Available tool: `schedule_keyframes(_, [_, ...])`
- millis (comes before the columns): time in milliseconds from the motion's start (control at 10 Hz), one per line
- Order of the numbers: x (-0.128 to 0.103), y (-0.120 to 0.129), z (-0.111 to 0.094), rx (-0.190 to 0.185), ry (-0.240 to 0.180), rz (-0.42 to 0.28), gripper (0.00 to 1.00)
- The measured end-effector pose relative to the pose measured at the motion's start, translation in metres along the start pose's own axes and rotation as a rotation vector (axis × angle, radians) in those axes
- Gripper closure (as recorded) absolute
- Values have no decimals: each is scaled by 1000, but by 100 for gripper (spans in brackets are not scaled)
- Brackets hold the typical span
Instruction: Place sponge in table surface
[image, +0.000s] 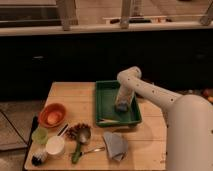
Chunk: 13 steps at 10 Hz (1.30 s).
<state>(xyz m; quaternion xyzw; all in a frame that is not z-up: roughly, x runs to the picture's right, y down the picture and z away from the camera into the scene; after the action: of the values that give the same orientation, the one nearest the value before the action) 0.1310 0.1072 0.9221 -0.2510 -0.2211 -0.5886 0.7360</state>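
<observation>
My gripper points down into the green tray on the right half of the light tan wooden table surface. A small blue-grey block, the sponge, shows right at the gripper's tip, just above or on the tray floor. I cannot tell whether the gripper holds it. The white arm comes in from the right and crosses over the tray's back-right corner.
A folded grey-blue cloth lies in front of the tray. At the left stand an orange bowl, a green cup, a white cup and a green-handled spoon. A pale utensil lies in the tray's front.
</observation>
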Motion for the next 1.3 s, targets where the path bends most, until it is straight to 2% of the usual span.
schedule_keyframes(200, [-2, -1, -5, -1, 6, -10, 98])
schedule_keyframes(300, [-3, -4, -11, -1, 13, -23, 100])
schedule_keyframes(900, [-11, -17, -50, 6, 25, -73, 100])
schedule_keyframes(1300, [-30, -17, -83, 10, 9, -105, 100])
